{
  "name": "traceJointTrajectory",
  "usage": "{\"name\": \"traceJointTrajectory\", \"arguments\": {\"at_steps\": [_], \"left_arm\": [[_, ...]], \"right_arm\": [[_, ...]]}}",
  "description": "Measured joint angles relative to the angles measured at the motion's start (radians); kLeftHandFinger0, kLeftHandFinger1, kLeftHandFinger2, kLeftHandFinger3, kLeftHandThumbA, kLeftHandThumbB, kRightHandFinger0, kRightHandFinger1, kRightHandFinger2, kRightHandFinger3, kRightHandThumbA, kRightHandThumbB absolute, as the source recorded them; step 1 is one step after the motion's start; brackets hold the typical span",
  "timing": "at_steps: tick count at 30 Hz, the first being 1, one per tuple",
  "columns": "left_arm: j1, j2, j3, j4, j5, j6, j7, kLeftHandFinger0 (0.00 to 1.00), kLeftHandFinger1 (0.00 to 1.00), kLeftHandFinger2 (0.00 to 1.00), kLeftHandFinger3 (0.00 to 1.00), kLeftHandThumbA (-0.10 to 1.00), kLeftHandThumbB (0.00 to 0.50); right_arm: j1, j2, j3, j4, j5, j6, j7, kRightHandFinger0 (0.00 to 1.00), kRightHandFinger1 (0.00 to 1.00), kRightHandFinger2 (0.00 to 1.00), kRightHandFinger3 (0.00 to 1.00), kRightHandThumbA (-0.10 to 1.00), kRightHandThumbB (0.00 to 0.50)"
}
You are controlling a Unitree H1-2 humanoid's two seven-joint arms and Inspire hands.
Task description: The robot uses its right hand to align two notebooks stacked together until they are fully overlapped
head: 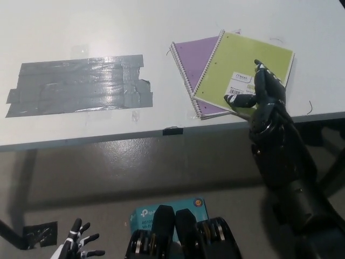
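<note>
White tabletop (81,32) fills the far half of the head view, its near edge running above a grey floor (108,167). On the table's right side lie two spiral-bound notebooks, stacked but out of line: a green notebook (237,65) rests tilted on top of a purple notebook (190,56), whose left portion and near corner show from beneath it. The robot's black right hand (264,100) reaches in from the lower right and lies over the green notebook's near right area, fingers spread apart and gripping nothing, with one fingertip (229,99) pointing left across the white label (242,81) close to the cover's near edge. A broad patch of grey tape (81,83) is stuck to the table's left side, well apart from the notebooks. At the lower left corner the white left hand (78,245) rests low, fingers splayed and empty. A teal box (161,208) sits on the floor below the table edge.
</note>
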Motion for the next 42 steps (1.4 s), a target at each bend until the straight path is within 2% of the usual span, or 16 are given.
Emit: {"name": "traceJointTrajectory", "arguments": {"at_steps": [1,2,4,8,12,15,18,19,21,22,25,27,33,37,41,42], "left_arm": [[0.000,-0.005,0.005,0.000,0.002,0.000,0.000,0.72,0.82,0.94,1.00,1.00,0.478],[0.001,-0.012,0.008,0.000,0.005,0.000,0.000,0.74,0.79,0.93,1.00,1.00,0.500],[0.003,-0.024,0.012,0.000,0.009,0.000,-0.001,0.65,0.72,0.92,1.00,1.00,0.500],[0.006,-0.040,0.016,0.000,0.015,0.000,-0.007,0.62,0.71,0.93,1.00,1.00,0.500],[0.006,-0.041,0.017,0.000,0.025,-0.001,-0.025,0.57,0.63,0.91,1.00,1.00,0.500],[0.005,-0.041,0.018,0.000,0.026,-0.003,-0.042,0.60,0.69,0.93,1.00,1.00,0.500],[0.003,-0.041,0.020,0.000,0.025,-0.004,-0.067,0.58,0.65,0.91,1.00,1.00,0.500],[0.003,-0.041,0.022,0.000,0.025,-0.004,-0.074,0.61,0.68,0.92,1.00,1.00,0.500],[0.003,-0.041,0.026,0.000,0.026,-0.004,-0.086,0.61,0.66,0.92,1.00,1.00,0.500],[0.003,-0.041,0.028,0.000,0.026,-0.005,-0.090,0.65,0.70,0.93,1.00,1.00,0.500],[0.003,-0.042,0.034,0.000,0.026,-0.006,-0.106,0.64,0.69,0.93,1.00,1.00,0.500],[0.003,-0.043,0.039,0.000,0.026,-0.007,-0.116,0.61,0.67,0.92,1.00,1.00,0.500],[-0.005,-0.044,0.053,0.003,0.026,-0.009,-0.140,0.58,0.65,0.93,1.00,1.00,0.500],[-0.006,-0.047,0.054,0.003,0.028,-0.009,-0.158,0.55,0.63,0.93,1.00,1.00,0.500],[-0.007,-0.048,0.056,0.007,0.029,-0.009,-0.167,0.57,0.64,0.93,1.00,1.00,0.500],[-0.007,-0.048,0.056,0.007,0.029,-0.009,-0.167,0.57,0.64,0.93,1.00,1.00,0.500]], "right_arm": [[0.004,0.001,0.000,0.000,0.000,0.000,0.000,1.00,1.00,1.00,1.00,1.00,0.175],[0.012,0.001,0.003,-0.003,0.000,0.000,0.000,1.00,1.00,1.00,1.00,1.00,0.175],[0.024,0.002,0.020,-0.005,0.000,-0.001,-0.004,1.00,1.00,1.00,1.00,1.00,0.199],[0.045,0.008,0.070,-0.009,-0.002,-0.004,-0.006,1.00,1.00,1.00,1.00,1.00,0.211],[0.055,0.012,0.114,-0.009,-0.005,-0.004,-0.007,1.00,1.00,1.00,1.00,1.00,0.219],[0.064,0.015,0.129,-0.020,-0.005,-0.004,-0.007,1.00,1.00,1.00,1.00,1.00,0.226],[0.076,0.015,0.136,-0.037,-0.004,-0.005,-0.005,1.00,1.00,1.00,1.00,1.00,0.234],[0.078,0.015,0.136,-0.041,-0.004,-0.006,-0.004,1.00,1.00,1.00,1.00,1.00,0.227],[0.081,0.011,0.137,-0.045,-0.005,-0.006,0.003,1.00,1.00,1.00,1.00,1.00,0.242],[0.082,0.009,0.136,-0.048,-0.005,-0.007,0.006,1.00,1.00,1.00,1.00,1.00,0.242],[0.092,-0.004,0.135,-0.061,-0.004,-0.011,0.018,1.00,1.00,1.00,1.00,1.00,0.238],[0.096,-0.008,0.135,-0.061,-0.004,-0.013,0.022,1.00,1.00,1.00,1.00,1.00,0.208],[0.099,-0.016,0.137,-0.056,-0.007,-0.016,0.036,1.00,1.00,1.00,1.00,1.00,0.275],[0.112,-0.023,0.157,-0.073,-0.012,-0.019,0.051,1.00,1.00,1.00,1.00,1.00,0.278],[0.125,-0.045,0.186,-0.097,-0.003,-0.032,0.067,1.00,1.00,1.00,1.00,1.00,0.337],[0.126,-0.048,0.190,-0.099,-0.002,-0.035,0.070,1.00,1.00,1.00,1.00,1.00,0.369]]}}
